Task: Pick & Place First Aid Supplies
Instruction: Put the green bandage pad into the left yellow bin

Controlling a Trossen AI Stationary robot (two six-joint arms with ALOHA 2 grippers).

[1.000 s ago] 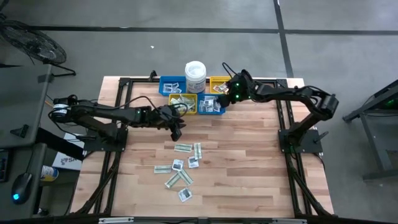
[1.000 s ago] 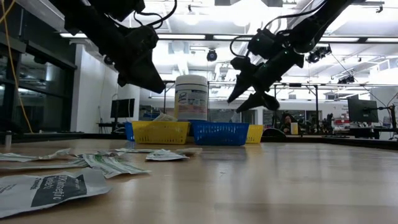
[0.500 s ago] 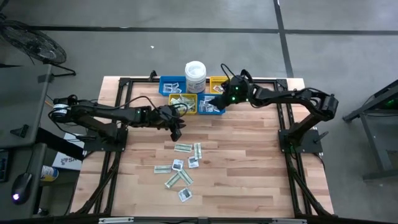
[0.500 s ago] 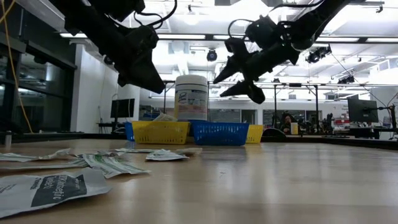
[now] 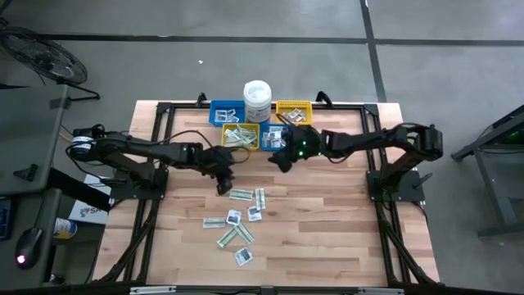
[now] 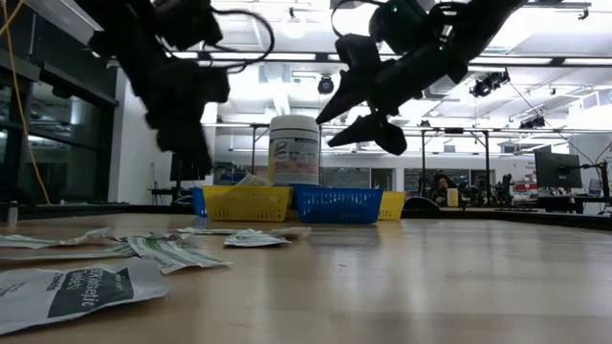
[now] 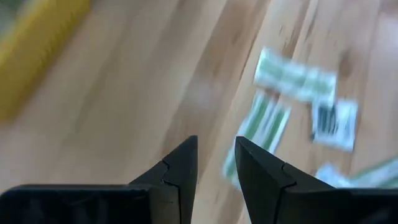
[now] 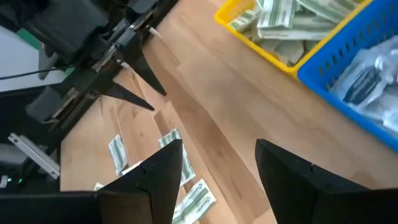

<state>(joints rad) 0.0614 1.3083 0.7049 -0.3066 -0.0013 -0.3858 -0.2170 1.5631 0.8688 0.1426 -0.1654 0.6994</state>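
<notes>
Both grippers had just moved away from the bins toward the loose packets. One second before, the right gripper [image 5: 282, 161] hung over the bins at the back edge of the tabletop; now it had come forward, past the blue bin [image 5: 275, 141], with its fingers about half open and nothing between them. The left gripper [image 5: 223, 183] had dipped lower, toward the long green-and-white strip [image 5: 241, 195] near the middle of the tabletop. Its fingers [image 7: 180, 169] stood a little apart and held nothing. The other packets [image 5: 236, 231] lay scattered between the middle and the front edge, none picked up yet. Some packets already sat in the yellow bin [image 5: 241, 136]. It looked like each arm was going for a new packet, so lots of work was left.
</notes>
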